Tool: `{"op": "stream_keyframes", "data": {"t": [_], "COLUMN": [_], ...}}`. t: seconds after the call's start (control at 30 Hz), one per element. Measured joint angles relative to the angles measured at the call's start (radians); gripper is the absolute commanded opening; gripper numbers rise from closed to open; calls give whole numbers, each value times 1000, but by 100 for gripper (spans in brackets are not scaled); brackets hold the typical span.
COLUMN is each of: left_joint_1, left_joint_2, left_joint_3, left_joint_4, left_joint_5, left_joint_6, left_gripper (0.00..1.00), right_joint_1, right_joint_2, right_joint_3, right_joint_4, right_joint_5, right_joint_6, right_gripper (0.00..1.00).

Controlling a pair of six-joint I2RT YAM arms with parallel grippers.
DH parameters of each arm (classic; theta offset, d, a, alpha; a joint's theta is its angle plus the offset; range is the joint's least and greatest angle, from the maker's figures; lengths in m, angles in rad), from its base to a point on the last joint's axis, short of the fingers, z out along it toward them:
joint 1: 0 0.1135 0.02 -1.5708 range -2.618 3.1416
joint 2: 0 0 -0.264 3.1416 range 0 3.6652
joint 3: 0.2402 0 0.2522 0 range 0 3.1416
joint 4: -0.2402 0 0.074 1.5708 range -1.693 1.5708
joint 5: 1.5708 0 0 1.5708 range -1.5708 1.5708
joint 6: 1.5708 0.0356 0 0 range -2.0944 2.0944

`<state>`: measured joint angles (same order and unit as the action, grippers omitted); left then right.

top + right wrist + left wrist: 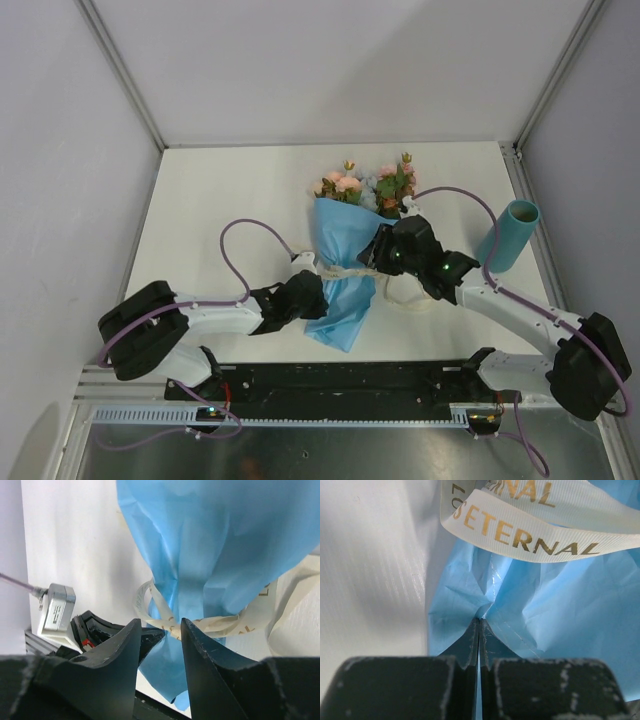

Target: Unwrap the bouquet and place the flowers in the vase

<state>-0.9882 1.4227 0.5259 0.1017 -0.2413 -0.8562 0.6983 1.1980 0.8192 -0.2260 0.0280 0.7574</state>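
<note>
Two grippers work a paper-wrapped bouquet [345, 240] lying mid-frame; the teal vase [512, 235] stands far right.
The left gripper [479, 625] is clenched on the bouquet's thin blue wrap; the right gripper [160, 624] is parted beside the cream ribbon [200, 625]. The bundle is likely light, floppy and easily torn: best held at the tied waist.

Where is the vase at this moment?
In the top view, the vase is near the right edge of the table, to the right of the bouquet and apart from it.
</note>
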Motion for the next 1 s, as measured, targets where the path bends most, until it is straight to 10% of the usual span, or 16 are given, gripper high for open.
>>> {"op": "stream_keyframes", "data": {"t": [1.0], "left_joint_1": [-18], "left_joint_2": [5], "left_joint_3": [7], "left_joint_4": [-2], "left_joint_5": [0], "left_joint_6": [0], "left_gripper": [0], "right_joint_1": [109], "right_joint_2": [21], "right_joint_3": [-19], "right_joint_4": [-113], "right_joint_5": [313], "right_joint_6": [330], "right_gripper": [41]}}
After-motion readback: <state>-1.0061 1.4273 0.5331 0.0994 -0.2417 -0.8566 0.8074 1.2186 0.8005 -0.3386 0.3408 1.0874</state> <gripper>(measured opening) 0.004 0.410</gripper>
